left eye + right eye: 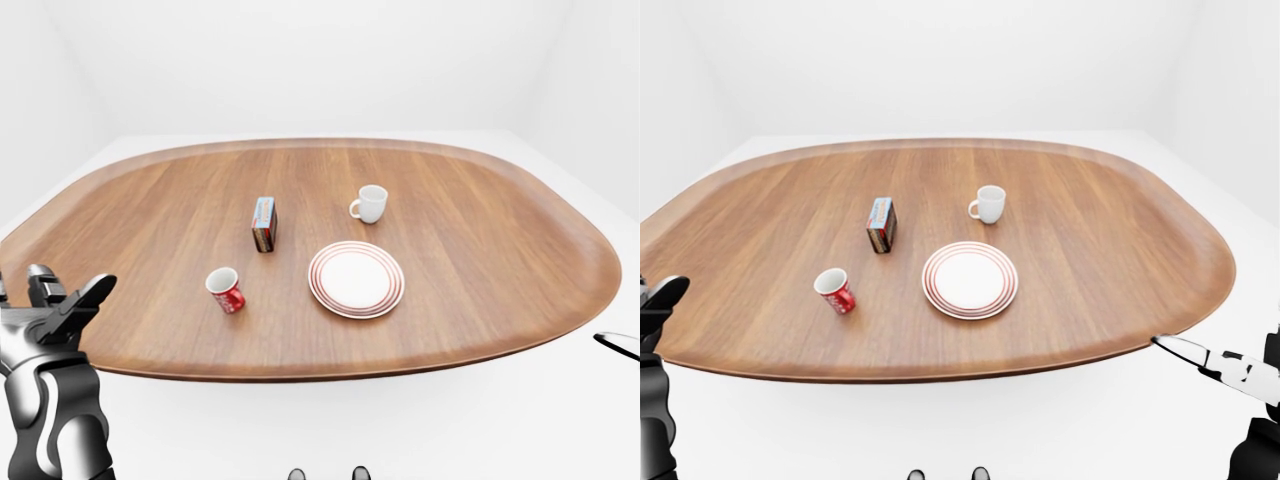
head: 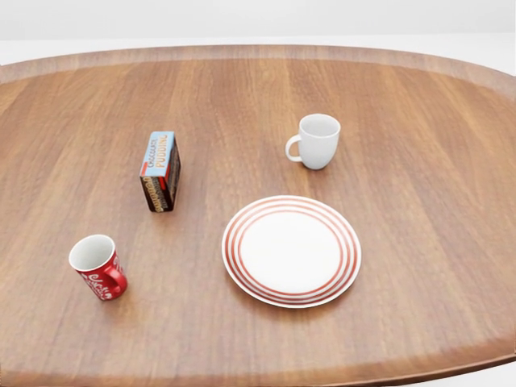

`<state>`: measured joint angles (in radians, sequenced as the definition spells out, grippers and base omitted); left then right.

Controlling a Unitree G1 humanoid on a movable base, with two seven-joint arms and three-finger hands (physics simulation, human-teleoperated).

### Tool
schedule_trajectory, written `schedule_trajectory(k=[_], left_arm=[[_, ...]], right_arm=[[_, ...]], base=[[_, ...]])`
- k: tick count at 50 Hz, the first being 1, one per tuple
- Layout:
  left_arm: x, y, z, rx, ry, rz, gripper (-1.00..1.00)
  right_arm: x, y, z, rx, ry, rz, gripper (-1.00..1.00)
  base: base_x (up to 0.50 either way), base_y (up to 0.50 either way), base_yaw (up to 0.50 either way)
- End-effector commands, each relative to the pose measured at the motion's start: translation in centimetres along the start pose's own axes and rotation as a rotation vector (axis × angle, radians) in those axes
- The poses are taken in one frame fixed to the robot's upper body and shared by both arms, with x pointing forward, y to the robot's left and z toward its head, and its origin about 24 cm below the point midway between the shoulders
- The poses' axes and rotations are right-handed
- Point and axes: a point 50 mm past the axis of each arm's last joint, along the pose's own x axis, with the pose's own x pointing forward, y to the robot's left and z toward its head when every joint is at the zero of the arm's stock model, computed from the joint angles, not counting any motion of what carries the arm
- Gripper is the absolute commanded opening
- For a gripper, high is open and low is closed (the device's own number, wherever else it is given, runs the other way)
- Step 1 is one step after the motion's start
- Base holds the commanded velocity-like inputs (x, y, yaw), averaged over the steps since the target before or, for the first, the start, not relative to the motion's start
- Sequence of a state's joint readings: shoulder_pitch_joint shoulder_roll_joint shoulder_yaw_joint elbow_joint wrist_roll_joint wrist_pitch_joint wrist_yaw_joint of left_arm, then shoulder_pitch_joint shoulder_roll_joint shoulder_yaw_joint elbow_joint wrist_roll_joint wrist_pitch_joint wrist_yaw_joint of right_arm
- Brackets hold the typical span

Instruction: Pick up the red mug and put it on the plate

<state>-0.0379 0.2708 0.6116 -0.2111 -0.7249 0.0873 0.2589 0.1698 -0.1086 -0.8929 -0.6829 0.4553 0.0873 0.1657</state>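
One red mug (image 2: 98, 268) stands upright, handle toward head view's lower right.

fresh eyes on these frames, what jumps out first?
The big oval wooden table appears in every view, with four small things clustered near its middle. In the head view the red-ringed plate sits center-right, the red mug stands upright at lower left, apart from it, with a white mug and a pudding box above. The left hand is raised open at the left-eye view's bottom-left edge, off the table.
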Motion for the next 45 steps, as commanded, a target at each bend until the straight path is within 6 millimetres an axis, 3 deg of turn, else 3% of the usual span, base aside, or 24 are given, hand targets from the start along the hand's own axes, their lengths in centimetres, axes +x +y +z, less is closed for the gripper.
schedule_trajectory(k=[1, 45], left_arm=[[-0.07, 0.03, 0.33, -0.005, -0.011, 0.0, 1.0], [-0.05, 0.13, 0.02, 0.0, -0.001, 0.003, 1.0]], right_arm=[[0.16, 0.0, 0.37, -0.003, -0.019, 0.0, 1.0], [0.15, 0.0, 0.23, -0.004, -0.013, 0.0, 1.0]], base=[[0.31, 0.0, 0.0], [0.32, 0.0, 0.0]])
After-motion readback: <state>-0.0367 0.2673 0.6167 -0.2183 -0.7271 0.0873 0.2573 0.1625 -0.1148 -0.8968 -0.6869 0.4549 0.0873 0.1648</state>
